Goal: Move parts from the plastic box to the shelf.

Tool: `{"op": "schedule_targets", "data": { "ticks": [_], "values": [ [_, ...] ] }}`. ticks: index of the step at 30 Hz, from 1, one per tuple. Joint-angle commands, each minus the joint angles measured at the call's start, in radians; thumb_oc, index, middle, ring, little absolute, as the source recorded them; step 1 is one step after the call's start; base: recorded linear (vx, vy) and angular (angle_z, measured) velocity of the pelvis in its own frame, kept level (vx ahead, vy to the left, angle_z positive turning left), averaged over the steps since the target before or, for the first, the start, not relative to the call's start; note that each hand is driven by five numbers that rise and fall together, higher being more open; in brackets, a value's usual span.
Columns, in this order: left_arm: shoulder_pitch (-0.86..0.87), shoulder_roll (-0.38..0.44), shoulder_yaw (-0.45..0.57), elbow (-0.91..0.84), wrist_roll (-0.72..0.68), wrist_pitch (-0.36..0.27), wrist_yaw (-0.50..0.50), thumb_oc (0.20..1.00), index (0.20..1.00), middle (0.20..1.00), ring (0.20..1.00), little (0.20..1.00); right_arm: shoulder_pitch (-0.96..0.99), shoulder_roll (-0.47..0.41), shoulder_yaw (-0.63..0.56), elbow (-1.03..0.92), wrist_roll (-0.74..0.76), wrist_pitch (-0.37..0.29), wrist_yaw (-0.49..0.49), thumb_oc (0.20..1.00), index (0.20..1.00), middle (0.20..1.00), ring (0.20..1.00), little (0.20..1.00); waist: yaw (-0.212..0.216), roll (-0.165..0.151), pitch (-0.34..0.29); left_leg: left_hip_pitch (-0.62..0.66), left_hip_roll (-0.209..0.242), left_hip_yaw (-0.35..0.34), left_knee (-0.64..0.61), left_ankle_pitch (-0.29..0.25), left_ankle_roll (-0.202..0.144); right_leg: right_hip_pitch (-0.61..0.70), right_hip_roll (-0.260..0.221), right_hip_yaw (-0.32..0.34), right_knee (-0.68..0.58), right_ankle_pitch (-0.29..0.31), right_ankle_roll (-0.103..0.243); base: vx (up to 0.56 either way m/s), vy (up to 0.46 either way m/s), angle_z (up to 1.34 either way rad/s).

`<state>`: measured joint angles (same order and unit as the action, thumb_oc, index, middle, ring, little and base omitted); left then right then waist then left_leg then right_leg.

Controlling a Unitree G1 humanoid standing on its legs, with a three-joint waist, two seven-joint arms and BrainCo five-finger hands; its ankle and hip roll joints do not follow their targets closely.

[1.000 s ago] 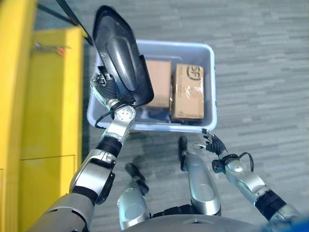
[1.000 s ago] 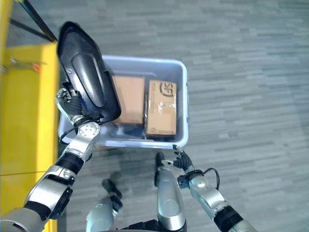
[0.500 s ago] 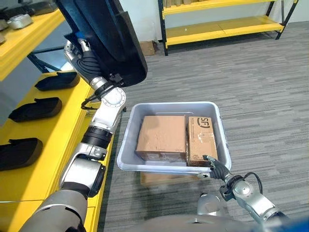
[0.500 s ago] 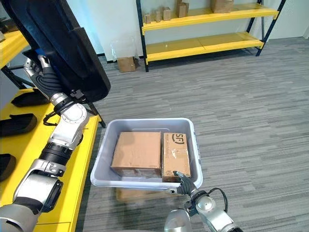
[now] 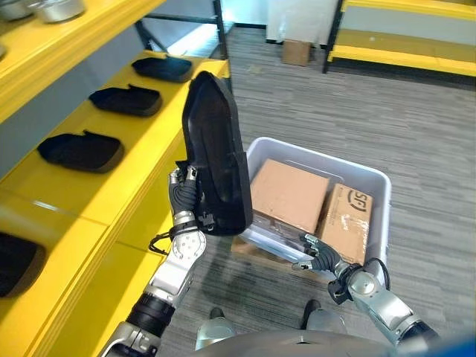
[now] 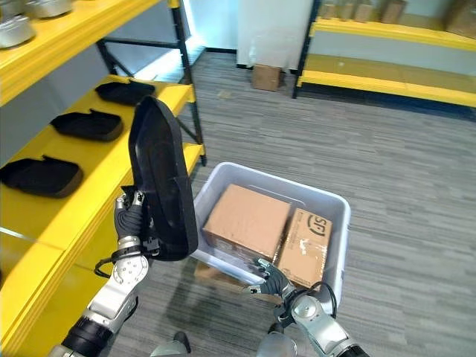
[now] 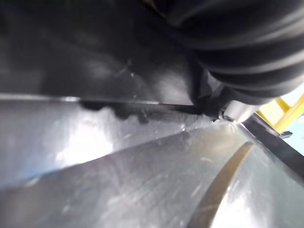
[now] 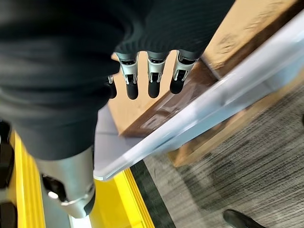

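Note:
My left hand (image 5: 182, 199) is shut on a long black moulded part (image 5: 216, 152), held upright between the yellow shelf (image 5: 111, 190) and the pale plastic box (image 6: 341, 239). Close up in the left wrist view is the part's dark surface (image 7: 95, 61). Two cardboard cartons lie in the box, a larger one (image 5: 288, 196) and a taped one (image 5: 347, 223). By the box's near rim (image 8: 204, 111) hovers my right hand (image 5: 318, 251), open, its fingers (image 8: 149, 80) relaxed over the cartons and holding nothing.
Three similar black parts (image 5: 80, 150) (image 5: 125, 100) (image 5: 162, 68) lie in a row on the shelf, a fourth (image 5: 15, 262) nearer. Metal parts (image 5: 52, 9) sit on the upper board. Flat cardboard (image 5: 253, 249) lies under the box. Another yellow rack (image 5: 401, 56) and a small carton (image 5: 296, 52) stand far back.
The head camera has swung toward the shelf. My left hand has raised the black part to beside the shelf edge. My right hand stays at the box's near rim.

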<state>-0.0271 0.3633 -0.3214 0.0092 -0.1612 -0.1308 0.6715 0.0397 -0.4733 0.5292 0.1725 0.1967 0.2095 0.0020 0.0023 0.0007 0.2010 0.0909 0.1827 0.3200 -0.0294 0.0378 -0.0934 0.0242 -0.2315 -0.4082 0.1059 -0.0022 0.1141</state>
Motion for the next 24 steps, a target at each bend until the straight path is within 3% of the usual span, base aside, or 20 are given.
{"op": "schedule_targets", "data": {
  "ticks": [1,4,8,10,11,13,14,17,18,21,24],
  "values": [
    [-0.057,0.058,0.009,-0.103,0.088,-0.111,-0.104,0.2,0.2,0.2,0.2,0.2,-0.028,0.01,-0.005,-0.062,0.045,-0.024,-0.034,1.0,1.0,1.0,1.0,1.0,-0.004,-0.03,-0.003,-0.02,0.018,0.004,-0.014,0.016,-0.011,0.135,0.005,-0.035,-0.007,-0.086,0.007,0.0,0.215,0.24],
    [-0.023,0.09,0.014,-0.107,0.155,-0.159,-0.123,0.2,0.2,0.2,0.2,0.2,-0.024,0.018,-0.016,-0.057,0.052,-0.025,-0.067,1.0,1.0,1.0,1.0,1.0,0.014,-0.03,-0.009,-0.006,-0.006,0.026,-0.033,0.011,0.006,0.146,-0.026,-0.066,-0.007,-0.059,0.036,-0.01,0.243,0.25],
    [-0.014,0.118,0.01,-0.096,0.158,-0.18,-0.155,0.2,0.2,0.2,0.2,0.2,-0.02,0.051,-0.022,-0.025,0.082,-0.053,-0.117,1.0,1.0,1.0,1.0,1.0,0.03,-0.033,-0.013,0.012,-0.067,0.056,-0.052,-0.018,0.046,0.123,-0.083,-0.098,0.023,0.052,0.076,-0.05,0.22,0.14],
    [-0.007,0.128,0.013,-0.098,0.161,-0.182,-0.157,0.2,0.2,0.2,0.2,0.2,-0.024,0.067,-0.028,-0.01,0.082,-0.066,-0.12,1.0,1.0,1.0,1.0,1.0,0.031,-0.032,-0.01,0.015,-0.08,0.061,-0.057,-0.032,0.06,0.094,-0.086,-0.097,0.052,0.078,0.089,-0.07,0.114,0.03],
    [-0.011,0.133,0.011,-0.095,0.166,-0.178,-0.157,0.2,0.2,0.2,0.2,0.2,-0.025,0.073,-0.033,-0.005,0.09,-0.071,-0.116,1.0,1.0,1.0,1.0,1.0,0.023,-0.03,-0.011,0.009,-0.085,0.051,-0.058,-0.037,0.067,0.079,-0.068,-0.072,0.065,0.066,0.088,-0.07,0.031,0.0],
    [-0.034,0.139,-0.003,-0.073,0.155,-0.169,-0.174,0.2,0.2,0.2,0.2,0.2,-0.017,0.073,-0.042,-0.006,0.115,-0.096,-0.117,1.0,1.0,1.0,1.0,1.0,-0.006,-0.033,-0.017,-0.011,-0.1,0.008,-0.058,-0.044,0.077,0.05,0.02,0.011,0.059,0.005,0.068,-0.07,-0.029,0.14],
    [-0.043,0.136,-0.014,-0.065,0.154,-0.164,-0.184,0.2,0.2,0.2,0.2,0.2,-0.004,0.067,-0.053,-0.02,0.126,-0.105,-0.121,1.0,1.0,1.0,1.0,1.0,-0.019,-0.037,-0.023,-0.02,-0.113,-0.017,-0.058,-0.046,0.078,0.049,0.075,0.051,0.043,-0.035,0.043,-0.13,-0.062,0.6],
    [-0.029,0.122,-0.031,-0.057,0.14,-0.15,-0.195,0.2,0.2,0.2,0.2,0.2,0.024,0.047,-0.079,-0.047,0.164,-0.11,-0.124,1.0,1.0,1.0,1.0,1.0,-0.041,-0.039,-0.027,-0.05,-0.127,-0.044,-0.058,-0.016,0.081,0.019,0.188,0.13,0.068,-0.08,-0.024,-0.16,-0.076,0.82],
    [-0.008,0.119,-0.051,-0.051,0.121,-0.142,-0.197,0.2,0.2,0.2,0.2,0.2,0.054,0.022,-0.106,-0.075,0.185,-0.12,-0.114,1.0,1.0,1.0,1.0,1.0,-0.054,-0.047,-0.019,-0.088,-0.157,-0.106,-0.054,0.014,0.058,0.054,0.242,0.198,-0.038,-0.078,-0.061,-0.18,-0.148,0.88],
    [-0.007,0.106,-0.051,-0.022,0.102,-0.171,-0.227,0.2,0.2,0.2,0.2,0.2,0.029,0.012,-0.105,-0.049,0.189,-0.178,-0.11,1.0,1.0,1.0,1.0,1.0,-0.039,-0.033,0.005,-0.14,-0.153,-0.162,-0.049,0.045,0.048,0.055,0.23,0.222,-0.122,-0.028,-0.064,-0.34,-0.188,0.54],
    [0.003,0.101,-0.055,-0.025,0.108,-0.165,-0.219,0.2,0.2,0.2,0.2,0.2,0.03,0.01,-0.105,-0.045,0.168,-0.193,-0.09,1.0,1.0,1.0,1.0,1.0,-0.039,-0.021,0.017,-0.161,-0.145,-0.145,-0.048,0.063,0.034,0.07,0.222,0.203,-0.156,-0.015,-0.064,-0.17,-0.059,0.23]
  ]
}}
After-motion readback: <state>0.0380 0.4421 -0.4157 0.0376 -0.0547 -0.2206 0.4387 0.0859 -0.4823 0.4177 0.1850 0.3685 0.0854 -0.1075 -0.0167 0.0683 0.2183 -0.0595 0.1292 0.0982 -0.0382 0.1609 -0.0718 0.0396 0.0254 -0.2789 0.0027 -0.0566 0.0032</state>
